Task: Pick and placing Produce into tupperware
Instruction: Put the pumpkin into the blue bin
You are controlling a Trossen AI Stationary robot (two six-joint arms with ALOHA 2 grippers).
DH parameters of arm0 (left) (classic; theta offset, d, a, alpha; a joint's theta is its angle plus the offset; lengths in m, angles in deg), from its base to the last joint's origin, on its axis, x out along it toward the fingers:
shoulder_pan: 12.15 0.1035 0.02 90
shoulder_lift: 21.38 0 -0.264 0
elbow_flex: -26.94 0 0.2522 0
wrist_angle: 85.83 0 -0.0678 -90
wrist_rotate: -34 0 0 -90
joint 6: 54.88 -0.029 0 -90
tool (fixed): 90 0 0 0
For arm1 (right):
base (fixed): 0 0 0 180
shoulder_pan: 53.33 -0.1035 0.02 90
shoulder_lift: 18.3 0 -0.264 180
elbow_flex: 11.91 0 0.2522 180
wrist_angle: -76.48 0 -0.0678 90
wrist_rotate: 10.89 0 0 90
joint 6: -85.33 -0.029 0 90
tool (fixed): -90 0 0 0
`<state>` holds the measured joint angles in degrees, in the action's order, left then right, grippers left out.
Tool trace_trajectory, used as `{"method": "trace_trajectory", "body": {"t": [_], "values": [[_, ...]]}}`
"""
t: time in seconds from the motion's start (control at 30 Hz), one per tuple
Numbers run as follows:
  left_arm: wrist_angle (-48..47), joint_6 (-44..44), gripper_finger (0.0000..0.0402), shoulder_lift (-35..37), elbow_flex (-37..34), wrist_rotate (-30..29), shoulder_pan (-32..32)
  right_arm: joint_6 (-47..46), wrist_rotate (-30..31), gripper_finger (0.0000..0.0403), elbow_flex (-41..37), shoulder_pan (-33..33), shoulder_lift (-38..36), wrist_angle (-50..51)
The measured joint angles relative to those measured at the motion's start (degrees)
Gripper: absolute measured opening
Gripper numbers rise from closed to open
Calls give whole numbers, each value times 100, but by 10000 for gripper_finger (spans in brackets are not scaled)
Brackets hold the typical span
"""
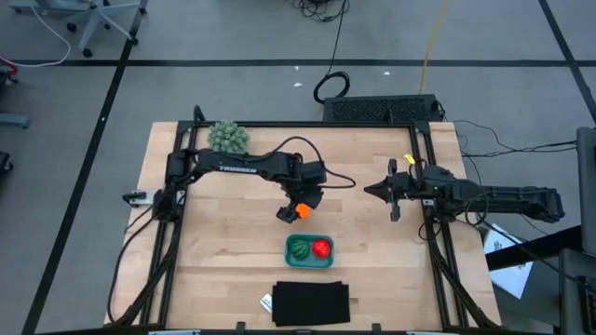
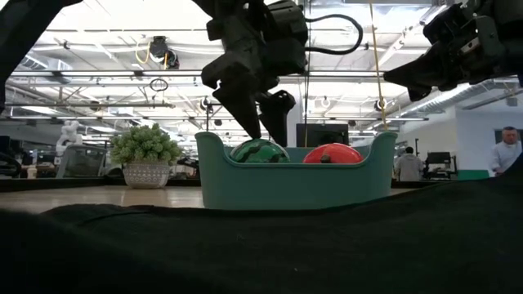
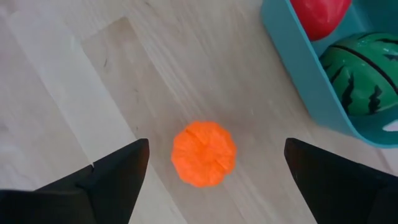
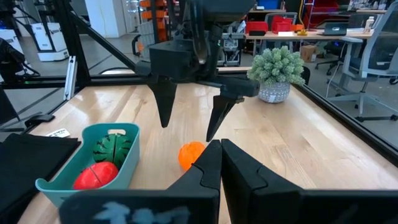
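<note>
The orange round piece lies on the bare wood, just off the far-left corner of the teal tupperware. My left gripper hovers over it, open, with one finger on each side and clear of it; in the right wrist view the fingertips of my left gripper end just above the orange piece. The dark green striped piece and the red piece lie inside the tupperware. My right gripper waits shut toward the table's right side.
A pale-green fuzzy plant in a pot stands at the far left corner. A black flat rectangle lies by the near edge, just nearer than the tupperware, with a small white label beside it. A person stands in the room beyond.
</note>
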<state>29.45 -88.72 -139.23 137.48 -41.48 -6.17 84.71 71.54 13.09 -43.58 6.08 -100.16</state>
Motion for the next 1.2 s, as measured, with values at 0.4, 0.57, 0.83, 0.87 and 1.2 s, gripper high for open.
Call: {"method": "trace_trajectory", "body": {"t": [0.4, 0.57, 0.83, 0.87, 1.2], "values": [[92, 167, 376, -29, 2, 2, 0, 24, 0, 0, 0, 2, 9, 0], [202, 156, 376, -27, -139, -87, -3, 24, -1, 0, 0, 1, 9, -2], [477, -101, 376, -27, -667, -363, -2, 24, 0, 0, 0, 0, 9, -1], [523, -124, 377, -27, -701, -365, -2, 24, 0, 0, 0, 1, 9, -1], [857, -221, 377, -23, -826, -343, -4, 24, 0, 0, 0, 0, 9, -2]]}}
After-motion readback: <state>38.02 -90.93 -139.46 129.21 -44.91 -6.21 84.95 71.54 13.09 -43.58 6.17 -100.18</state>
